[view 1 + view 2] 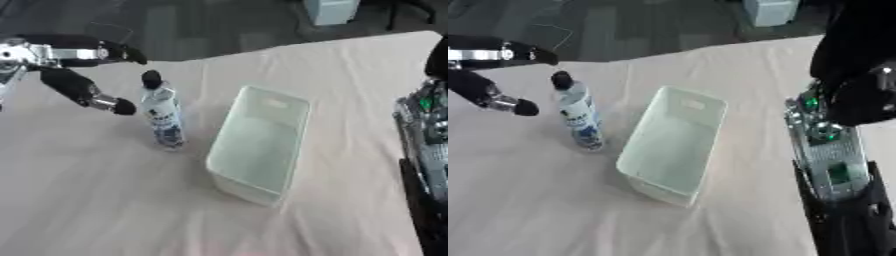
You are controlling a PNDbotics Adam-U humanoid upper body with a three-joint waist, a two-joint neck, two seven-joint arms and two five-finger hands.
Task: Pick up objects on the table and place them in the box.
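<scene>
Left eye view: bottle upright, near-vertical.

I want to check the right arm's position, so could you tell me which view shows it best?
The right eye view shows it best: the right arm fills that view's right side, with its green-lit electronics visible from top to bottom. The left eye view catches only a strip of it at the right edge. The right hand itself shows partly in the right eye view.

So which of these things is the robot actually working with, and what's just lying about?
Part of the job:
bottle, upright on the table
box, beside the bottle, nothing visible inside
left hand, open, near the bottle and not touching it

Just there:
cloth over the table
pale bin on the floor beyond
right arm at the right edge, idle, hand partly visible
</scene>
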